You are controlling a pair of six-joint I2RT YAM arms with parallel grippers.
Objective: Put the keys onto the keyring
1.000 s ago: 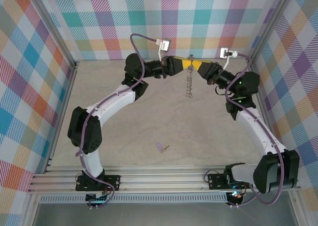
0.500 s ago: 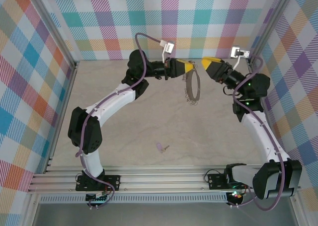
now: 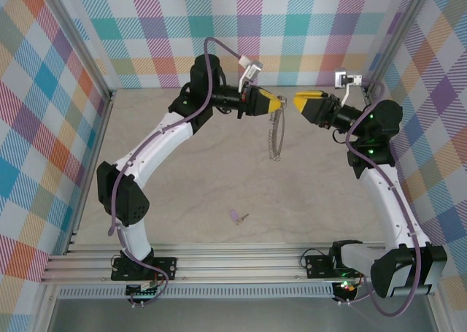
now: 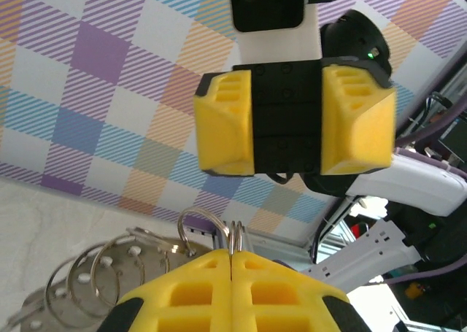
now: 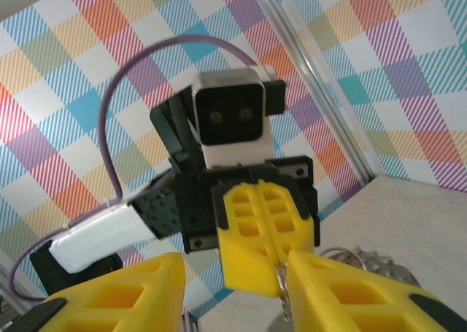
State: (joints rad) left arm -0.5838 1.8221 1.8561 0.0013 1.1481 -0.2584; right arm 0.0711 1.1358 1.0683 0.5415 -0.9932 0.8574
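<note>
left gripper (image 3: 274, 103), upper middle of the top view: clamped fully shut on the rim of the keyring (image 3: 275, 138). It pinches the top edge, so the hoop hangs below it, edge-on to the camera. Can't tell if the low end touches the tabletop (image 3: 182, 186). Left wrist view shows wire loops poking up right at the seam between its fingers. Thin grip, so the ring could swivel.

right gripper (image 3: 300, 97), just right of it and nose-to-nose: jaws partly open, nothing in them, not touching the ring.

The key (image 3: 236, 216) lies flat on the tabletop, lower middle of the frame, well apart from both grippers.

My read: the left is acting as a fixture, presenting the ring in the air for access. The right is free because it has to take the ring. Threading not started.
</note>
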